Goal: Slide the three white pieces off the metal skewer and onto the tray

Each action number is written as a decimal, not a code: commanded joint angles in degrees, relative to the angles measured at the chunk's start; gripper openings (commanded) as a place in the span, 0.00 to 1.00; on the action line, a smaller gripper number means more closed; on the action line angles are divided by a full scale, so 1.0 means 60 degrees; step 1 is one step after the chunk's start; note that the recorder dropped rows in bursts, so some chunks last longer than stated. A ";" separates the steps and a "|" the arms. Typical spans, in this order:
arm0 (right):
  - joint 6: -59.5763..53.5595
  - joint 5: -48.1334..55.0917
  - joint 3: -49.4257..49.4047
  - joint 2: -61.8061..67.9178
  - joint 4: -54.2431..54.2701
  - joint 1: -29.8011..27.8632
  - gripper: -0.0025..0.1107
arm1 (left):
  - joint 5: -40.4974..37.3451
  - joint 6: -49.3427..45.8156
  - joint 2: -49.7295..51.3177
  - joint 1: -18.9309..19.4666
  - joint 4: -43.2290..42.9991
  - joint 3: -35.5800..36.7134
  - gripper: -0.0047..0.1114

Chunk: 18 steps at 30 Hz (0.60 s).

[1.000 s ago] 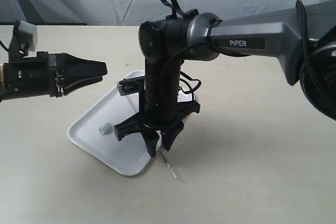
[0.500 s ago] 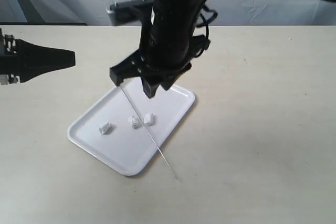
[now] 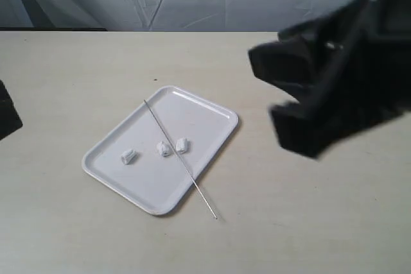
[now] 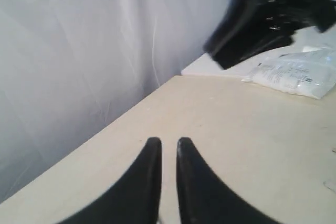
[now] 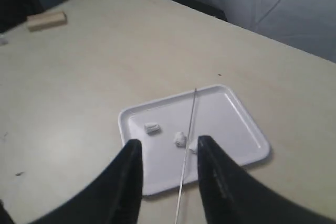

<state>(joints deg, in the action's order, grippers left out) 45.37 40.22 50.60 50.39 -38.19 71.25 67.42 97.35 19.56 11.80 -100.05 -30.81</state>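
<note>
Your right pincer (image 5: 170, 142) gaped empty, clear of the tray (image 3: 199, 120); your left pincer (image 4: 169, 148) was nearly closed and empty. The three white pieces (image 3: 165, 149) lay on the tray beside the metal skewer (image 3: 195, 183), whose overhanging end you might have knocked.

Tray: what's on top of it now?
Three white pieces and the metal skewer, lying diagonally with one end past the rim of the tray. Hidden: only the tray surface beneath them.

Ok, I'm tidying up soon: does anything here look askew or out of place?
Only the skewer: it lies diagonally across the tray, one end poking out past the rim over the table. The three pieces lie loose on the tray, off the skewer. Nothing looks spilled or damaged.
</note>
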 commanded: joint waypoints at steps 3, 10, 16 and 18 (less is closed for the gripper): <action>0.1786 -0.2629 -0.3908 -0.2240 -0.0821 0.0119 0.32 | -0.4041 0.0005 -0.0076 0.0006 0.0017 0.1704 0.04; 0.1830 -0.2771 -0.4261 -0.2414 -0.0212 0.0119 0.32 | -0.5729 0.0457 -0.0076 0.0006 0.0017 0.2276 0.04; 0.1829 -0.2787 -0.4261 -0.2414 -0.0212 0.0119 0.32 | -0.5729 0.0440 -0.0076 0.0006 0.0017 0.2276 0.04; 0.1068 -0.2486 -0.4242 -0.2606 -0.0725 0.0137 0.32 | -0.5729 0.0440 -0.0076 0.0006 0.0017 0.2276 0.04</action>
<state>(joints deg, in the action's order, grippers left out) 56.03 24.20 25.29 36.08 -39.66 71.88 33.74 99.61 19.31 11.80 -100.56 -17.50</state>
